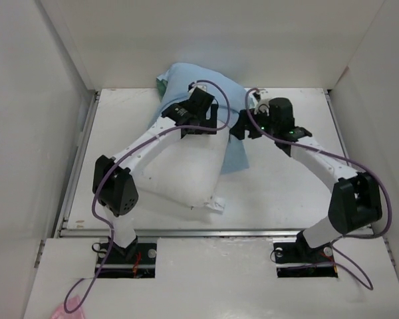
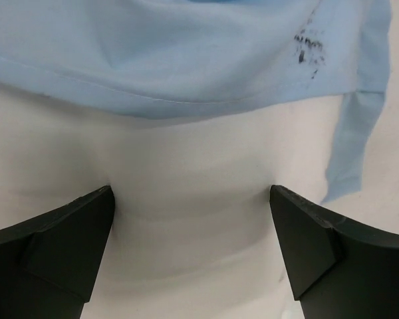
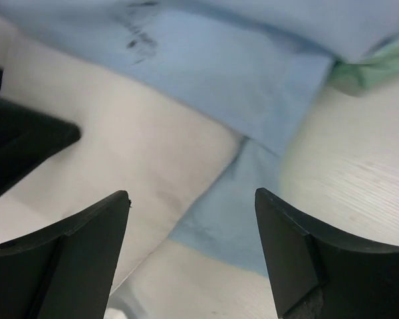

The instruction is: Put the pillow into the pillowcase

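The white pillow (image 1: 186, 174) lies left of the table's middle, its far end covered by the pale blue pillowcase (image 1: 186, 81). A blue flap (image 1: 236, 158) hangs down the pillow's right side. My left gripper (image 1: 199, 127) is open, its tips resting on the pillow (image 2: 186, 166) just below the pillowcase hem (image 2: 186, 60). My right gripper (image 1: 244, 126) is open and empty, above the pillow's right edge (image 3: 120, 146) and the blue flap (image 3: 233, 219). A bit of the green face (image 3: 372, 66) shows at the far side.
The white table (image 1: 286, 179) is bare to the right of the cloth. White walls enclose the back and both sides. A black finger of the left gripper (image 3: 20, 139) shows at the left of the right wrist view.
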`<state>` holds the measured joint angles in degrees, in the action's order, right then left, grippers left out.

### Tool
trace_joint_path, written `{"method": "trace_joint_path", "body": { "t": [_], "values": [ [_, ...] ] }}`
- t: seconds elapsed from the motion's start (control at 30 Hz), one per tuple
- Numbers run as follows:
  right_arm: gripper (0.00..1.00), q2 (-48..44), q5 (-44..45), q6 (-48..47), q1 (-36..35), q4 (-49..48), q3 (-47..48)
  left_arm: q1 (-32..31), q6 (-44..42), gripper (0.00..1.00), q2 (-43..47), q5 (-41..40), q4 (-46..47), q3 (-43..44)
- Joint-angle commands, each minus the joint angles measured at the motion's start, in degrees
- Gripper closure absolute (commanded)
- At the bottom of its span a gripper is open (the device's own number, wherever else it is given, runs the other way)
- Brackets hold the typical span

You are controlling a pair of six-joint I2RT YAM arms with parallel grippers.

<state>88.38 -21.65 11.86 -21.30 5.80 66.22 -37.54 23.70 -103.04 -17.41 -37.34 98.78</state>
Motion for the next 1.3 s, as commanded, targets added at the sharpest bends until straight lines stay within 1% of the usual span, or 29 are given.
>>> {"method": "trace_joint_path", "body": {
  "t": [0.0, 0.03, 0.07, 0.13, 0.23, 0.27, 0.3, 0.33, 0.37, 0.4, 0.43, 0.47, 0.5, 0.53, 0.6, 0.63, 0.7, 0.73, 0.8, 0.83, 0.87, 0.9, 0.97, 1.0, 1.03, 1.07, 1.1, 1.2, 1.27],
  "values": [
    [0.18, -2.33, 3.09, 0.71, 3.97, 1.4, -1.88, -1.39, -3.83, 0.0, -4.34, 0.88, -1.15, 2.29],
    [0.18, -1.2, 3.71, 1.32, 4.77, 2.1, -1.88, -1.4, -5.06, 0.0, -6.45, 1.67, -1.85, 4.21],
    [0.18, -0.5, 3.72, 1.33, 5.47, 2.11, -1.88, -2.18, -5.07, 0.0, -6.47, 2.37, -1.86, 5.01],
    [0.18, 1.44, 4.25, 1.33, 6.62, 0.27, -1.88, -3.06, -6.73, 0.0, -10.22, 3.16, -2.64, 7.29],
    [0.18, 8.02, 3.72, 0.72, 6.62, -4.83, 1.01, -4.38, -8.58, 0.0, -15.41, 3.87, -3.7, 11.25],
    [0.2, 10.21, 2.68, 0.71, 6.62, -4.84, 4.15, -4.38, -8.59, 0.0, -16.74, 3.87, -3.7, 11.78],
    [0.22, 14.15, 1.79, 0.71, 6.62, -5.88, 5.32, -4.38, -9.2, 0.0, -18.06, 3.87, -3.7, 12.48],
    [0.25, 15.76, 1.18, 0.71, 6.62, -7.2, 6.02, -3.78, -9.2, 0.16, -20.85, 5.01, -3.7, 12.49],
    [0.28, 17.16, -0.66, 0.71, 6.62, -8.25, 6.99, -2.73, -10.25, 0.51, -22.19, 6.41, -2.92, 12.49],
    [0.33, 19.53, -0.67, 0.71, 6.62, -9.92, 7.0, -2.02, -10.26, 1.0, -23.33, 7.55, -1.87, 12.49],
    [0.43, 20.42, -1.55, 0.71, 6.62, -10.63, 7.52, -1.32, -9.21, 1.0, -24.47, 6.35, -1.86, 13.1],
    [0.47, 21.13, -1.55, 0.71, 6.62, -10.64, 7.52, -0.79, -9.2, 1.0, -25.79, 5.38, -1.86, 13.1],
    [0.53, 21.66, -2.08, 0.71, 6.62, -11.51, 7.52, 0.0, -8.68, 1.0, -25.8, 4.06, -0.99, 13.71],
    [0.74, 21.66, -2.08, 0.19, 6.62, -13.0, 7.52, 0.53, -8.07, 1.0, -25.8, 3.01, -0.19, 13.72],
    [0.98, 21.66, -3.48, 0.18, 6.62, -14.15, 5.34, 2.46, -6.92, 1.0, -23.26, 3.52, 2.6, 13.72],
    [1.0, 19.75, -3.49, 0.18, 6.62, -15.46, 4.28, 3.25, -5.61, 1.0, -22.12, 3.52, 3.84, 13.72],
    [1.0, 17.02, -5.24, -0.34, 6.62, -15.47, 1.91, 5.18, -4.2, 1.0, -19.23, 5.63, 5.87, 13.72],
    [1.0, 13.0, -5.94, -0.34, 6.62, -15.47, -1.23, 5.2, -3.06, 1.0, -18.43, 5.63, 7.18, 15.02],
    [1.0, 7.89, -8.48, -0.34, 6.62, -15.47, -6.85, 5.81, -2.53, 1.0, -17.2, 4.41, 7.98, 16.87],
    [1.0, 5.16, -8.5, -0.34, 6.62, -14.69, -8.54, 5.81, -1.65, 1.0, -16.23, 3.53, 8.68, 17.75],
    [1.0, -0.17, -8.5, 0.27, 5.84, -12.5, -9.95, 5.81, -1.64, 1.0, -16.22, 2.83, 9.21, 18.63],
    [1.0, -2.66, -9.02, 0.27, 5.22, -10.83, -11.18, 5.81, -1.64, 1.0, -15.53, 2.3, 9.22, 20.03],
    [1.0, -7.41, -9.02, -0.34, 2.94, -7.4, -13.64, 5.81, -0.59, 1.0, -14.9, 0.89, 10.44, 20.57],
    [1.0, -11.87, -9.98, -1.3, 1.8, -3.47, -14.18, 5.81, 0.63, 1.0, -14.21, 0.28, 10.97, 21.1],
    [1.0, -14.18, -10.51, -2.7, 0.4, -1.86, -14.18, 5.81, 1.6, 1.0, -14.2, -0.43, 11.5, 21.1],
    [1.0, -16.37, -12.17, -3.67, -3.01, -0.63, -15.75, 5.81, 3.09, 1.0, -14.2, -0.43, 12.11, 21.1],
    [1.0, -20.31, -13.58, -5.08, -4.79, 1.12, -16.38, 5.81, 3.89, 1.0, -14.2, -0.43, 12.64, 21.1],
    [1.0, -24.56, -15.79, -7.46, -9.97, 0.53, -19.96, 5.11, 5.21, 1.0, -14.2, -2.18, 12.65, 21.1],
    [1.0, -25.45, -14.83, -6.85, -9.99, -3.59, -22.52, 4.49, 6.44, 1.0, -14.73, -2.89, 12.65, 19.88]
  ]
}}
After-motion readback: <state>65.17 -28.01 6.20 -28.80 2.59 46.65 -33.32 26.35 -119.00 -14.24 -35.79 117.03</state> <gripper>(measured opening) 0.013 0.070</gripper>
